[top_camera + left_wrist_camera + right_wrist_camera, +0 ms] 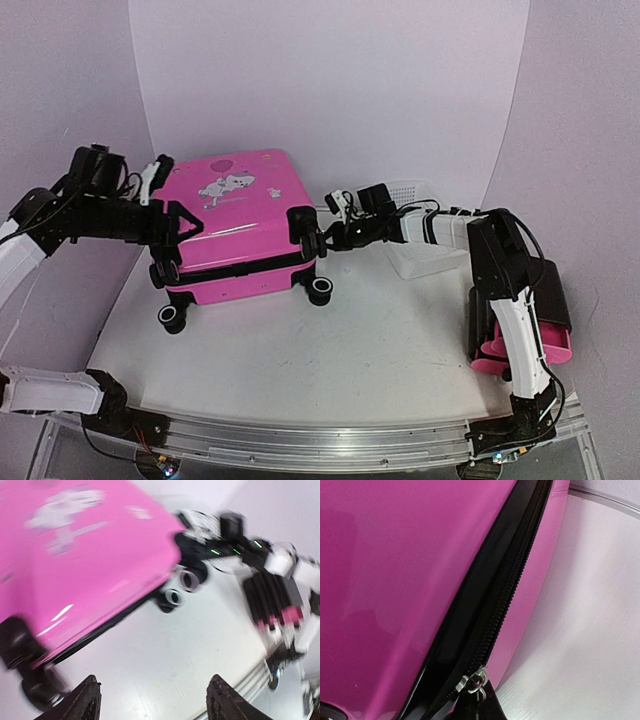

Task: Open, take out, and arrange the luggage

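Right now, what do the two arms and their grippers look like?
The left arm and right arm alternate white links with black joints, with thin black cables looping alongside. The left gripper has black, tapered fingers. The right gripper is black too, with small green lights behind it.

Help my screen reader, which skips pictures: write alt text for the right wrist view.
Close-up of the hot-pink luggage, its black zipper band running diagonally down to a metal zipper pull at the bottom edge, pinched in the closed jaws of the right gripper. White table shows at right.
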Tool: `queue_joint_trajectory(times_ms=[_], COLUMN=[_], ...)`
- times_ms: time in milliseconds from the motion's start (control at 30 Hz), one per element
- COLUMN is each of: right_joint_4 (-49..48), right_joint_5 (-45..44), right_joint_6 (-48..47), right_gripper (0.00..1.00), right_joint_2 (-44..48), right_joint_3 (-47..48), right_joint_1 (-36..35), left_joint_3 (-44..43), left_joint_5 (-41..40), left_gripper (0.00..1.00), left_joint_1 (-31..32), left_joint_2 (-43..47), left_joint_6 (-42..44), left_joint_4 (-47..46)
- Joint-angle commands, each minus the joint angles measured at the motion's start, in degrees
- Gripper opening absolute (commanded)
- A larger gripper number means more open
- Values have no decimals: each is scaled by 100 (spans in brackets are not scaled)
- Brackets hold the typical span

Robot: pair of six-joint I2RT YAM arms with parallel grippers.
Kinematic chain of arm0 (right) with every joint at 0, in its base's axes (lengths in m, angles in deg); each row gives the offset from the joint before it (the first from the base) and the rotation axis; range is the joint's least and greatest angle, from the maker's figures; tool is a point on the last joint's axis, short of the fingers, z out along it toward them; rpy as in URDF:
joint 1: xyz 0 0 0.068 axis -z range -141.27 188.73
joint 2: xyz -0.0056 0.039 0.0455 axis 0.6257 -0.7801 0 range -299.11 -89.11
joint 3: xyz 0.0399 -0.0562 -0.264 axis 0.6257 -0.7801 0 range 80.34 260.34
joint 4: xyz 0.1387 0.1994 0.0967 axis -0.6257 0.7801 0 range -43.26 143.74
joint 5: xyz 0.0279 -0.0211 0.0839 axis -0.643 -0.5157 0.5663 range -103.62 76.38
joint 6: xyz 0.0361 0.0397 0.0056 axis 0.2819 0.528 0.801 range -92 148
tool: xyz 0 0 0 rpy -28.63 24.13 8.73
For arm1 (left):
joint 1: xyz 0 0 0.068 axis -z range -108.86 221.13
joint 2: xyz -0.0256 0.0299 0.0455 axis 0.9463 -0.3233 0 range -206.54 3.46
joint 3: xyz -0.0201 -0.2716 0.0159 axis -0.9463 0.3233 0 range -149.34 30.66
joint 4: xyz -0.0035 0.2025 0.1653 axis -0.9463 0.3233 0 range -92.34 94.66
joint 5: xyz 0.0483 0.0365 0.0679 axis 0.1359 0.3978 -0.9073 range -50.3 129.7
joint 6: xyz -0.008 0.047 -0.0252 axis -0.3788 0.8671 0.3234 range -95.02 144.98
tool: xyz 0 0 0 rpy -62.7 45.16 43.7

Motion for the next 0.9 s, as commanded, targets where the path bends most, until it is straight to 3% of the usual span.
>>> queue_joint_trajectory(times_ms=[0,133,333,500,667,867], right_joint_4=[-173,-222,-1779,-3084,-4644,-5448], right_joint_5=[-198,-423,-1162,-1643,-2122,-2493], right_joint_6=[-74,-84,153,298,459,588], right_gripper=[0,0,0,0,0,0], right_joint_2=[468,502,997,1251,1371,1512], right_joint_3=[-73,-162,-1270,-2103,-2976,-3496], right_joint_1=[-72,-74,-168,-369,-670,-977], left_joint_3=[-524,-645,-1042,-1463,-1610,-1632], left_joint_5=[-286,208,767,598,-1,87], left_gripper=[69,57,46,38,30,22], left_joint_1=[1389,2194,2304,2308,2273,2011], left_joint_2=[-956,-2041,-3517,-4346,-4591,-4807], left_joint_6=[521,692,677,753,889,839], left_joint_4=[-635,-1990,-3320,-3539,-3587,-3721])
